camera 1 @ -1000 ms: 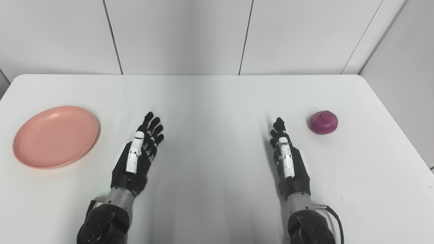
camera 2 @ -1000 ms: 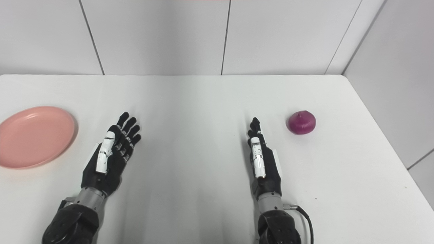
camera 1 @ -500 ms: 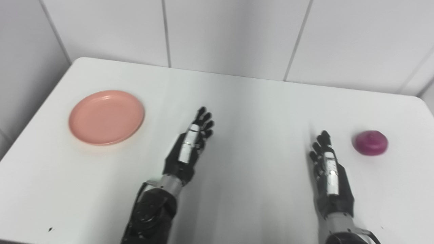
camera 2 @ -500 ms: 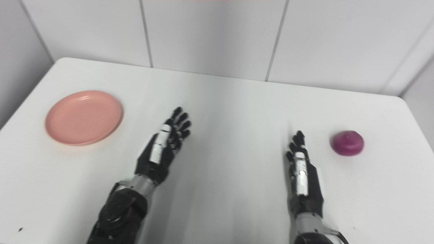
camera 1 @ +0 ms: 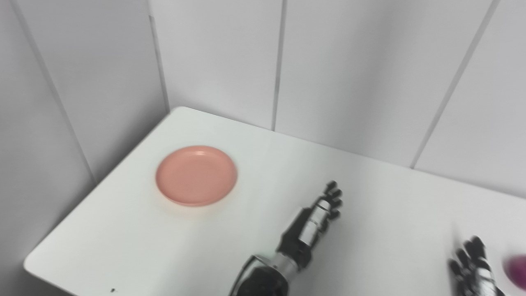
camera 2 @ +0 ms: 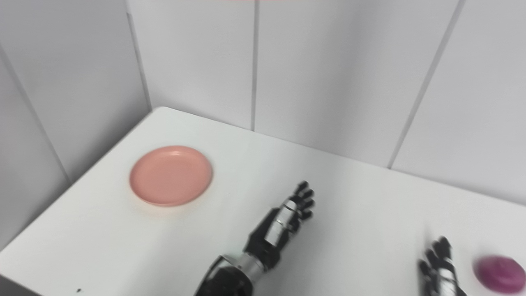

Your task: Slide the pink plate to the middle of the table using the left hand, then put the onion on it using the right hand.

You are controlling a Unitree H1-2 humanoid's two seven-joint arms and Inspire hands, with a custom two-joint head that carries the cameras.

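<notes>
The pink plate point(camera 1: 196, 175) lies empty on the white table point(camera 1: 123, 230) near its far left corner. My left hand point(camera 1: 311, 225) is open, fingers stretched, resting on the table to the right of the plate and apart from it. My right hand point(camera 2: 439, 271) is open at the bottom right edge, partly cut off. The purple onion point(camera 2: 499, 274) sits on the table just right of it, not touched. In the left eye view only a sliver of the onion point(camera 1: 518, 270) shows at the right edge.
White wall panels point(camera 1: 222, 61) rise behind the table and along its left side. The table's left edge point(camera 1: 61, 242) and near left corner are in view. A small dark speck point(camera 1: 113, 290) lies near the front edge.
The whole picture has shifted: the camera has turned left and up, so the plate sits nearer the centre and the onion at the right edge. The hands and objects themselves have not visibly moved.
</notes>
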